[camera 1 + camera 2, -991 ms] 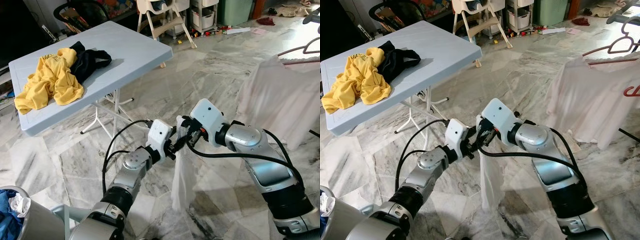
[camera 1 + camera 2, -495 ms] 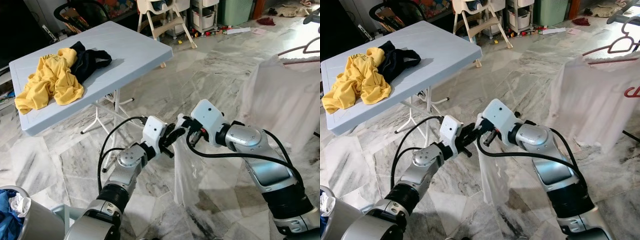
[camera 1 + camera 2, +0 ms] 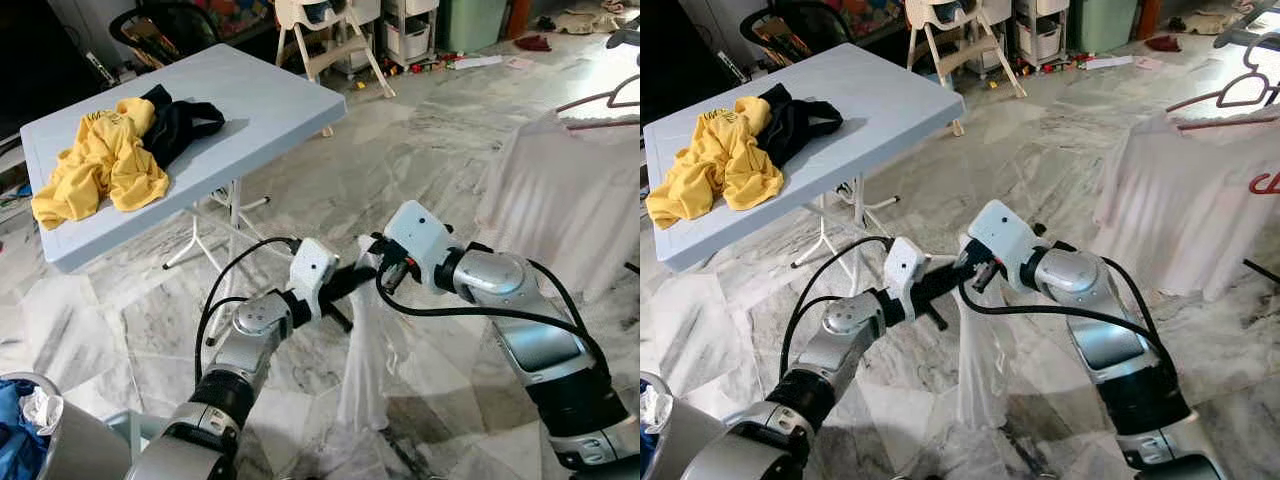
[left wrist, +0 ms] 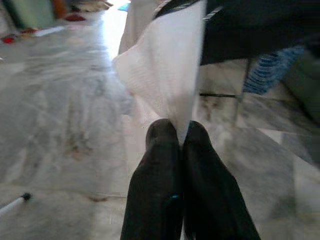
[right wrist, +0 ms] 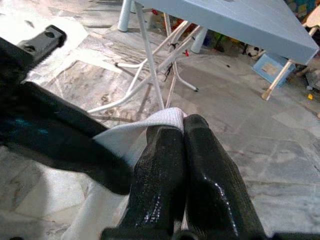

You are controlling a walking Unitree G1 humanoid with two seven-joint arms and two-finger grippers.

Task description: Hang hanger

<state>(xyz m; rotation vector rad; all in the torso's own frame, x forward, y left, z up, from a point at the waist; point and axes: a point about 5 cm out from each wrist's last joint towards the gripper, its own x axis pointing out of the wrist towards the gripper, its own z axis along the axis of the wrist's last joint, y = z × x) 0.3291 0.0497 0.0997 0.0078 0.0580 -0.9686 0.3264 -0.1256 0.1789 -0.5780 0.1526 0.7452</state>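
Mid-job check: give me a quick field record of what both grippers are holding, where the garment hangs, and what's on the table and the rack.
left gripper: shut on the white garment, pinching its top edge
right gripper: shut on the same top edge, close beside the left gripper
white garment: hangs from both grippers down toward the marble floor
folding table: to the robot's left, carries a yellow shirt and a black garment
rack side: a white shirt on a hanger hangs to the robot's right
hanger in garment: cannot tell

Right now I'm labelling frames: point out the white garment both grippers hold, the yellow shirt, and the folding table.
white garment (image 3: 362, 360), left eye view, hanging middle.
yellow shirt (image 3: 100, 160), left eye view, its centre.
folding table (image 3: 270, 100), left eye view, bare top.
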